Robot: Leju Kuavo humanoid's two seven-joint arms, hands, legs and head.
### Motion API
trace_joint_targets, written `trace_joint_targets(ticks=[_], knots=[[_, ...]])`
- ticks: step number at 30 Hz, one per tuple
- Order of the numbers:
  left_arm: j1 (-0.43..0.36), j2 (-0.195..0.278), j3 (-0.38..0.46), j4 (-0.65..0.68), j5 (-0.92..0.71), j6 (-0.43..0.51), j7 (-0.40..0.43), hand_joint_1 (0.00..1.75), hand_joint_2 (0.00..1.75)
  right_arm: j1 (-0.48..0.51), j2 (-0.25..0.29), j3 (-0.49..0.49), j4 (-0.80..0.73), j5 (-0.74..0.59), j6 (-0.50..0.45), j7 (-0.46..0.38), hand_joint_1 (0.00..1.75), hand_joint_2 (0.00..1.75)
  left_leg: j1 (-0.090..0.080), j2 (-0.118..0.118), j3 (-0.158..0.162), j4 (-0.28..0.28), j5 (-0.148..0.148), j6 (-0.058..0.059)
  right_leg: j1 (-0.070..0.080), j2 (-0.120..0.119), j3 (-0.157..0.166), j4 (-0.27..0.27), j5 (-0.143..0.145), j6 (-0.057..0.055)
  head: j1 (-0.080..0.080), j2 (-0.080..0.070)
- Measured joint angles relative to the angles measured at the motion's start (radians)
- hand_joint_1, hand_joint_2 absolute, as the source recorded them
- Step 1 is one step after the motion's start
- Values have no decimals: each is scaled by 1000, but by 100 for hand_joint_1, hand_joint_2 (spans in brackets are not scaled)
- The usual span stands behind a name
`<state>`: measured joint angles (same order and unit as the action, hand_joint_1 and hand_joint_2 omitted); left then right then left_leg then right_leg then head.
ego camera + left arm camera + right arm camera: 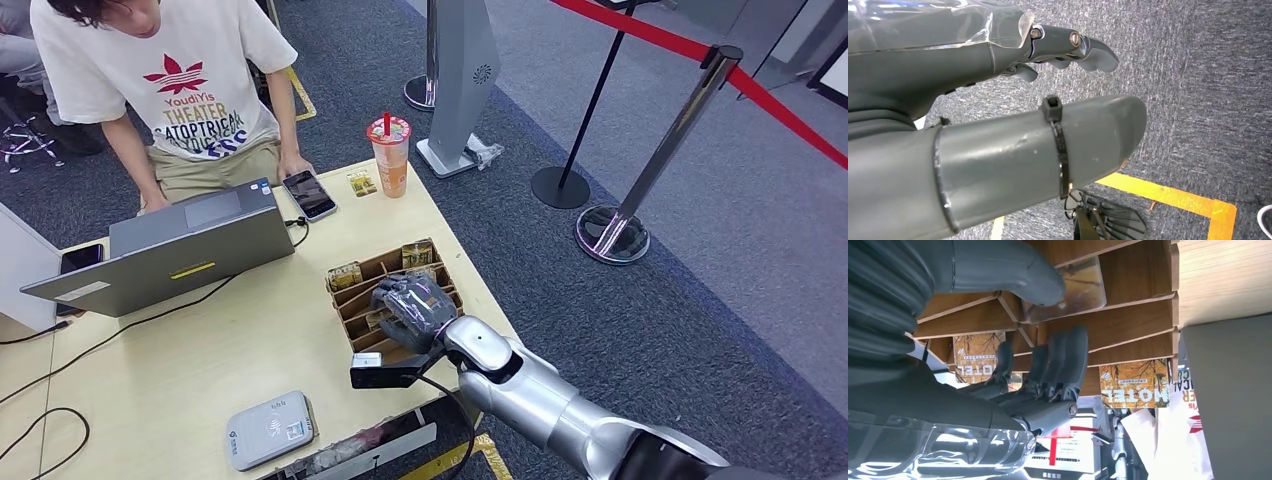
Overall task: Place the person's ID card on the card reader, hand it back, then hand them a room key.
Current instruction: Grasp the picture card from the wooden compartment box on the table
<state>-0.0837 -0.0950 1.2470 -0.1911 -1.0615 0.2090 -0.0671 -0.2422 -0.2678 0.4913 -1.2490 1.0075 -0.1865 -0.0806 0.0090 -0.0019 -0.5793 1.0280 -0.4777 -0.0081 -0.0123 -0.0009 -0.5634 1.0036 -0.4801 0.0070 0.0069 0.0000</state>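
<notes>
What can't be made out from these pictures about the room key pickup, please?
- Grasp: in the right wrist view the thumb covers one room key card; whether the card is actually pinched cannot be told.
- Rack slots: in the head view the right hand hides the middle of the wooden card rack.
- Card reader: its print is too small to read.

On the table (pixel 200 350), the laptop (pixel 170 250) sits far left, the card rack (pixel 375 285) right (the right hand (pixel 412 308) over it), the card reader (pixel 268 428) nearest the robot.
</notes>
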Motion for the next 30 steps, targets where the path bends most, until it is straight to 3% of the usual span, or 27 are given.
trace_joint_targets(ticks=[3,9,18,24,30], knots=[[0,0,0,0,0,0,0,0,0,-2,0,0,0,0,0,0,56,175,0,0,0,0,0,0,0,0,0,0,0,0,0,0],[0,0,0,0,1,0,0,0,0,-7,0,0,3,0,2,0,42,175,0,0,0,0,0,0,0,0,0,0,0,0,0,0],[0,0,0,0,0,0,0,0,0,-12,0,0,7,0,3,0,54,175,0,0,0,0,0,0,0,0,0,0,0,0,0,0],[0,0,0,0,0,0,2,0,0,-12,0,0,8,0,5,0,102,175,0,0,0,0,0,0,0,0,0,0,0,0,0,0],[0,0,0,0,0,0,2,0,0,-12,0,0,8,0,6,0,102,175,0,0,0,0,0,0,0,0,0,0,0,0,0,0]])
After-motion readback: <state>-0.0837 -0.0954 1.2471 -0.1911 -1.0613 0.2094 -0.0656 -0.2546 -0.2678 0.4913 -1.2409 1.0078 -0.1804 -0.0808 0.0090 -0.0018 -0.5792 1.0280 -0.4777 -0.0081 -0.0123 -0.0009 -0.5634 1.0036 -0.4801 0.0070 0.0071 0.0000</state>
